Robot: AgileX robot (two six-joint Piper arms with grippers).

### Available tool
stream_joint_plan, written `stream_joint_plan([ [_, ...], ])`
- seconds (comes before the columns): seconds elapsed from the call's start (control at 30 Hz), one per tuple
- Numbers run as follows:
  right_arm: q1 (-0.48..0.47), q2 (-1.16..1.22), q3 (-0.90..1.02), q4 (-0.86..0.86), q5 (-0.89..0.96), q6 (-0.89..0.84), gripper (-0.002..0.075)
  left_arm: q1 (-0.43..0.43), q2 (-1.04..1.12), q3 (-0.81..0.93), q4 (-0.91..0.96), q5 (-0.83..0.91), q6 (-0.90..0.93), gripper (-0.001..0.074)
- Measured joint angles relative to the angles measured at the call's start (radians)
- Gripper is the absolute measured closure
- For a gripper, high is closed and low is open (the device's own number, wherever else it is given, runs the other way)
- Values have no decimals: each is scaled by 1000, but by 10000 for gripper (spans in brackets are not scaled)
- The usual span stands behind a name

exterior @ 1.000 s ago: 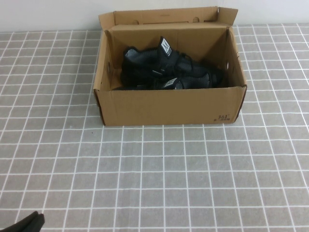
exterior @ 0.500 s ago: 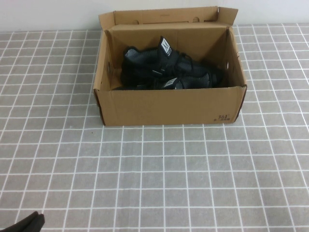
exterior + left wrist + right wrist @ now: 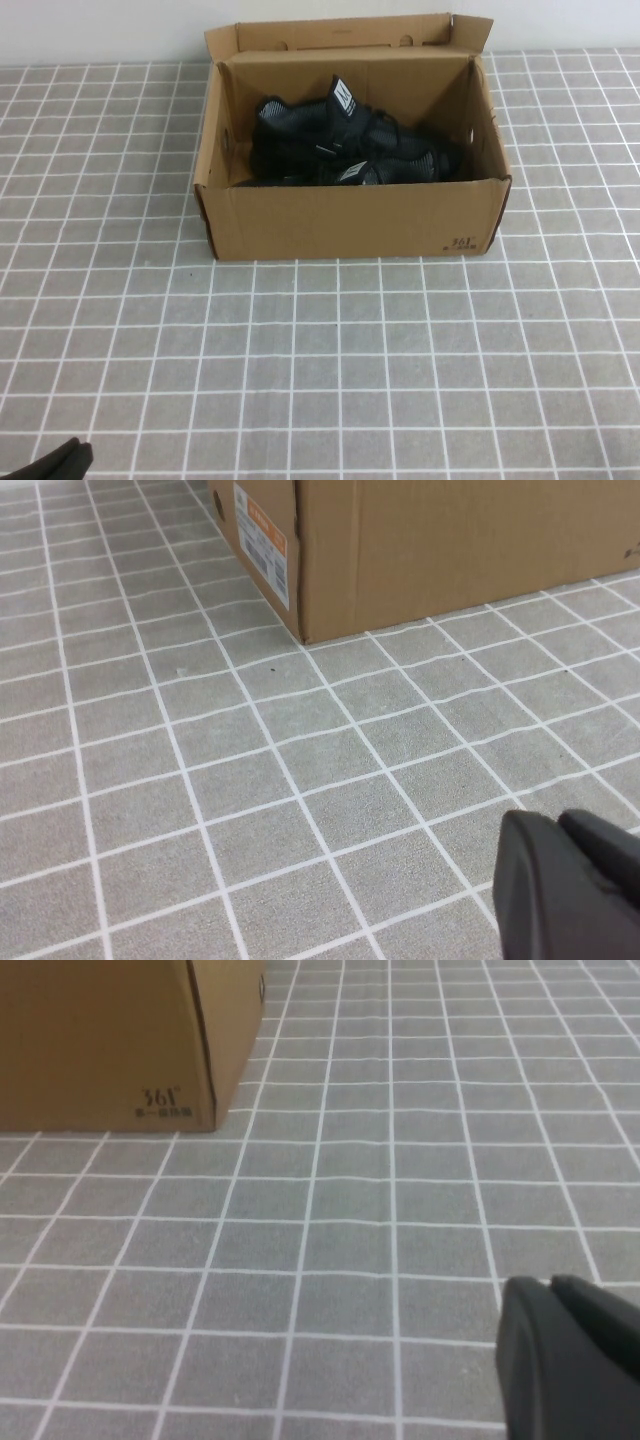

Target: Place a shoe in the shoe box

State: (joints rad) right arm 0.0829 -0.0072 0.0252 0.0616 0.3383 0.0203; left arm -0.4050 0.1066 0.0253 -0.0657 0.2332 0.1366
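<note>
Resting low at the worktop's near edge, the left end effector has its fingers pressed together, holding nothing; the right end effector is still lowering, likewise empty, both well apart from the shoe box. The shoe lies inside beside its twin, and only the left arm looks parked. Grey gridded worktop meets a pale wall.

shoe box: matt corrugated cardboard | shoe: knit cloth | table: matt cloth
</note>
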Motion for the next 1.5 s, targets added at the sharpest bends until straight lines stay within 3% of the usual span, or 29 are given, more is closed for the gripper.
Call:
stream_joint_plan([
  [0.93, 0, 0, 0, 9, 17, 0, 742, 7, -3, 0, 31, -7, 21, 736],
  [1.23, 0, -2, 0, 9, 20, 0, 742, 226, -116, 0, 13, -59, -55, 736],
  [1.37, 0, -2, 0, 9, 20, 0, 742, 297, -117, 0, -3, 14, -73, 736],
  [1.5, 0, -2, 0, 9, 20, 0, 742, 314, -117, 0, 16, 129, -73, 736],
])
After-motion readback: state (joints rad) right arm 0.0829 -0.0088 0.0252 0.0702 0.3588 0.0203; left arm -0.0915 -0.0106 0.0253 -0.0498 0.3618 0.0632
